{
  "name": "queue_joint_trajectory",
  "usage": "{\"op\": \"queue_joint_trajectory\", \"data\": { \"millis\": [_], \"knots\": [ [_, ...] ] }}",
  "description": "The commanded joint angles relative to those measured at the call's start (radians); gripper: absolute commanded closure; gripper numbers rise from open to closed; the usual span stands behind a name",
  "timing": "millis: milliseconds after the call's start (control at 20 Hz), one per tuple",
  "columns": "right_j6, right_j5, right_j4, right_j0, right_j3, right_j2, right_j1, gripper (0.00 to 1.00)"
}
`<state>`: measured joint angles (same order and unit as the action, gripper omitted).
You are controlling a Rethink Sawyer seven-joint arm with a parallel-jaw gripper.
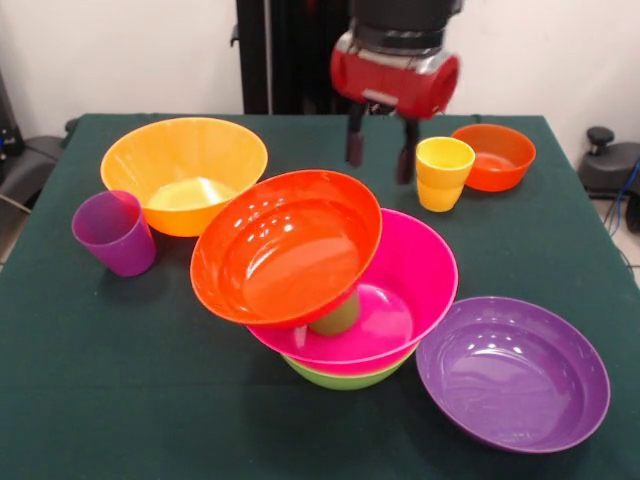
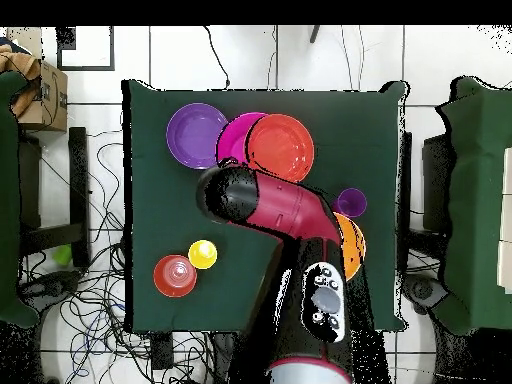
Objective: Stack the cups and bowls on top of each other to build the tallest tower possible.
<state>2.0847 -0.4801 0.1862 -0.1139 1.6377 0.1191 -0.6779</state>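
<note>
The tower stands front centre: a lime green bowl (image 1: 345, 374) at the bottom, a pink bowl (image 1: 415, 285) in it, a green cup (image 1: 337, 316) upside down in the pink bowl, and a large red-orange bowl (image 1: 287, 247) resting tilted on the cup. My gripper (image 1: 380, 153) hangs open and empty above the table behind the tower. It is just left of the yellow cup (image 1: 443, 172), which stands upright on the table. The purple cup (image 1: 114, 232) stands at the left. In the overhead view the arm (image 2: 290, 215) hides the gripper. The red-orange bowl (image 2: 280, 147) and yellow cup (image 2: 202, 254) also show in that view.
A large orange bowl (image 1: 185, 170) sits at the back left and a small red-orange bowl (image 1: 493, 157) right of the yellow cup. A large purple bowl (image 1: 513, 373) lies front right, beside the tower. No blue bowl is in view.
</note>
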Motion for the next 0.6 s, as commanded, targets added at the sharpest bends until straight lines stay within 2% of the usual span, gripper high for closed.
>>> {"op": "queue_joint_trajectory", "data": {
  "millis": [50, 450, 600],
  "knots": [
    [-0.071, 0.057, -0.09, -0.1, -0.052, -0.133, 0.115, 0.0],
    [-0.086, 0.008, -0.092, -0.149, -0.066, -0.196, 0.091, 0.0],
    [-0.074, 0.026, -0.102, -0.147, -0.097, -0.203, 0.123, 0.0]
  ]
}}
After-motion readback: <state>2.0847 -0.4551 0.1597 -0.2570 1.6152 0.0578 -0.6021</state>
